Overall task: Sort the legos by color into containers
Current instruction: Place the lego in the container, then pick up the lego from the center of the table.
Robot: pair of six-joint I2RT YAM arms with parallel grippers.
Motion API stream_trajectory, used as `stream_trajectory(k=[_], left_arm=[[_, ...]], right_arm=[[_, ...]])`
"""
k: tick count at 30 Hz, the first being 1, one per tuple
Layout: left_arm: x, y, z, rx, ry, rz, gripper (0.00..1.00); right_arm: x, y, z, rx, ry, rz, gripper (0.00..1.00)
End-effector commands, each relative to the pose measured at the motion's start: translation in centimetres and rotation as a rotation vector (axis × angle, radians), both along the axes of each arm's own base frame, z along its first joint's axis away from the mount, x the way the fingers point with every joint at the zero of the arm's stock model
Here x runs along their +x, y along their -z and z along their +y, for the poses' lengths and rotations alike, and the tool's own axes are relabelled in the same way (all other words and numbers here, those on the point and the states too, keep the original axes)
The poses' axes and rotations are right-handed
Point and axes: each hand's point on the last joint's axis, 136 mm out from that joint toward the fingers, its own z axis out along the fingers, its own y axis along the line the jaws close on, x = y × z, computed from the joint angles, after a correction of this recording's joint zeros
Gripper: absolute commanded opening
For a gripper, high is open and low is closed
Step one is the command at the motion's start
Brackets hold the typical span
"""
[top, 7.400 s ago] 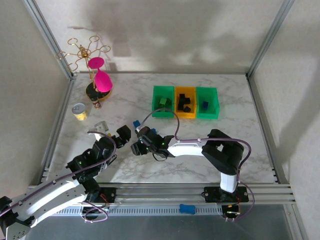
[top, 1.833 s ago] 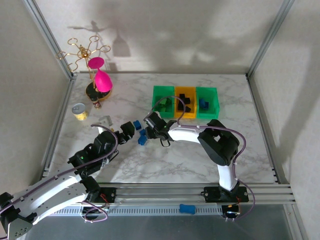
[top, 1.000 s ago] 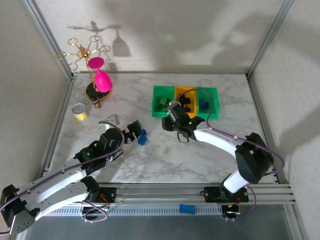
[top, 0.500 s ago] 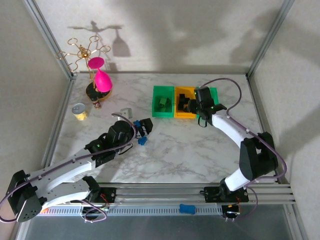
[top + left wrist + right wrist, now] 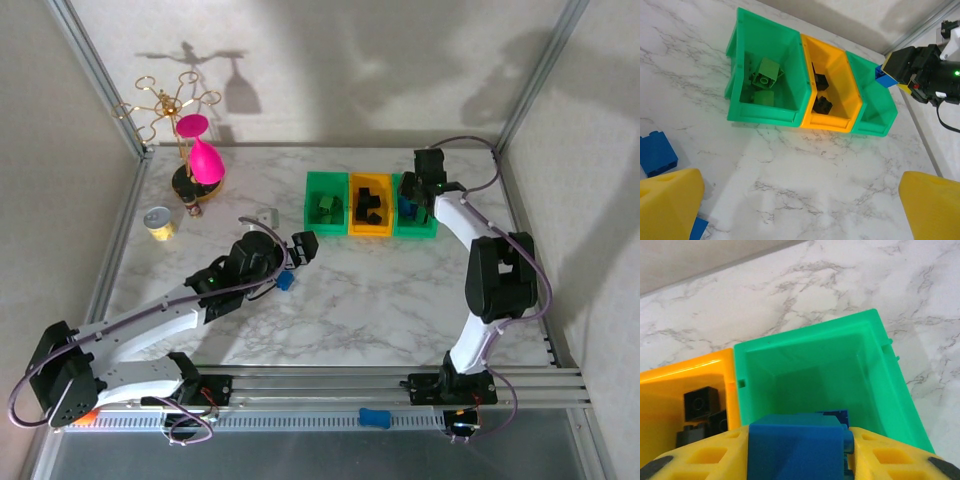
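Observation:
Three containers stand in a row: a left green bin [image 5: 326, 204] with green legos [image 5: 766, 74], an orange bin [image 5: 370, 206] with black legos [image 5: 821, 104], and a right green bin [image 5: 414, 210]. My right gripper [image 5: 797, 452] is shut on a blue lego [image 5: 790, 440] just above the right green bin [image 5: 830, 365], where another blue brick [image 5: 834, 415] lies. In the left wrist view that held brick [image 5: 885, 77] hangs over the bin's far rim. My left gripper [image 5: 800, 210] is open over bare table before the bins. Two blue legos [image 5: 657, 152] lie by its left finger [image 5: 670, 200].
A small yellow can with a silver lid [image 5: 157, 222] and a pink glass on a gold wire stand [image 5: 200, 160] occupy the back left. A small grey piece [image 5: 266, 215] lies behind the left gripper. Metal frame posts bound the table's sides.
My right arm has swung from the table's middle to over the right green bin, carrying the blue lego. The left arm has reached forward and right, toward the bins.

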Motion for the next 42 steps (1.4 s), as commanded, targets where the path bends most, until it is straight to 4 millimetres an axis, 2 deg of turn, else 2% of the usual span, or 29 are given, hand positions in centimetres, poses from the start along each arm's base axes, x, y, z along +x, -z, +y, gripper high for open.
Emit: stream_trajectory(k=[1,7,10,17,22,28,34,42], left_arm=[[0.3,-1.5,-0.7,0.008,0.020,-0.033,1.00],[0.2,-1.7,-0.6,0.003,0.021,-0.039,1.00],[0.2,-1.6,-0.3,0.018,0.009,-0.039,1.00],[0.2,-2.0,0.0,0.022,0.001,-0.051,1.00],[0.0,-2.5,0.6,0.007,-0.017,-0.069,1.00],[-0.6,-2.4,2.7,0.006,-0.083,-0.078,1.00],[-1.7,-1.1,5.1,0.018,-0.147,-0.057,1.00],[-3.5,0.8,8.8,0.013,-0.247,-0.025,1.00]], right_arm=[[1.5,-0.1,-0.2,-0.026,-0.003,-0.011,0.46],[2.7,1.2,-0.6,-0.045,0.011,0.016,0.51],[2.7,1.0,-0.7,-0.047,0.014,0.016,0.54],[1.9,-2.4,-0.5,-0.027,-0.002,-0.040,0.57],[-0.4,-4.0,1.4,0.021,-0.054,-0.061,0.58],[-5.4,-3.4,6.8,0.072,-0.178,-0.050,0.60],[-10.2,-2.3,12.6,0.080,-0.304,-0.033,0.61],[-16.8,0.9,20.7,0.113,-0.514,0.020,0.63]])
